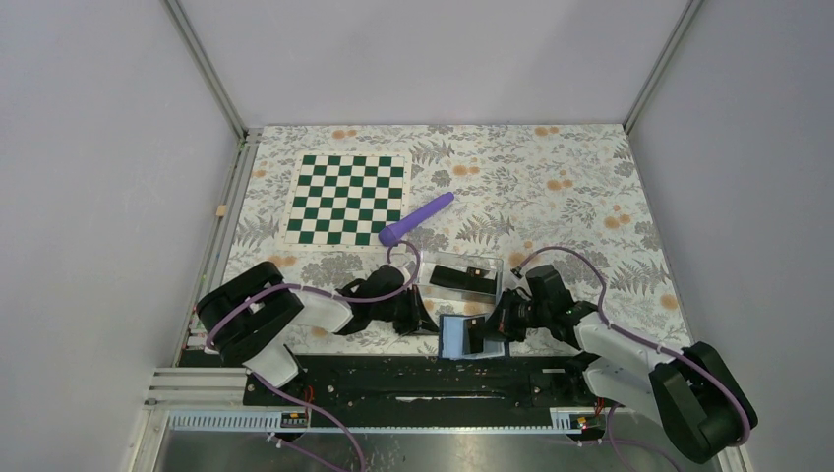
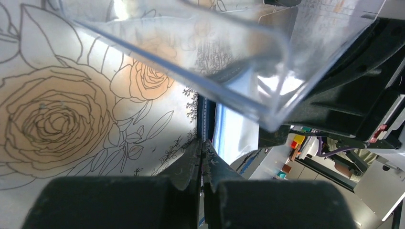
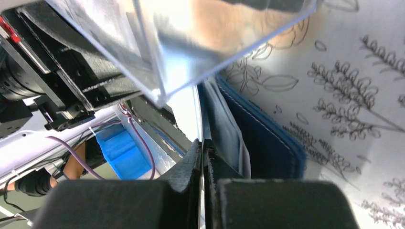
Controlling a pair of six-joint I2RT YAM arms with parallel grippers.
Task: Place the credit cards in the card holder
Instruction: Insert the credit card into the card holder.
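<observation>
The card holder (image 1: 454, 339) lies open near the table's front edge, pale blue inside up. In the left wrist view its navy stitched edge (image 2: 206, 119) runs straight into my left gripper (image 2: 202, 143), which is shut on it. From above, that left gripper (image 1: 425, 317) sits at the holder's left side. My right gripper (image 1: 504, 320) is at the holder's right side, shut on a thin dark credit card (image 1: 483, 336) over the holder. That card (image 3: 206, 112) shows edge-on in the right gripper (image 3: 201, 141), beside the holder's pockets (image 3: 267, 143). More dark credit cards (image 1: 462, 276) lie in the clear tray.
The clear plastic tray (image 1: 489, 287) stands just behind the holder, its corner hanging close over both wrist cameras (image 2: 191, 71) (image 3: 157, 62). A purple cylinder (image 1: 417, 219) and a green-and-white chessboard mat (image 1: 346, 200) lie farther back. The table's front rail is right below the holder.
</observation>
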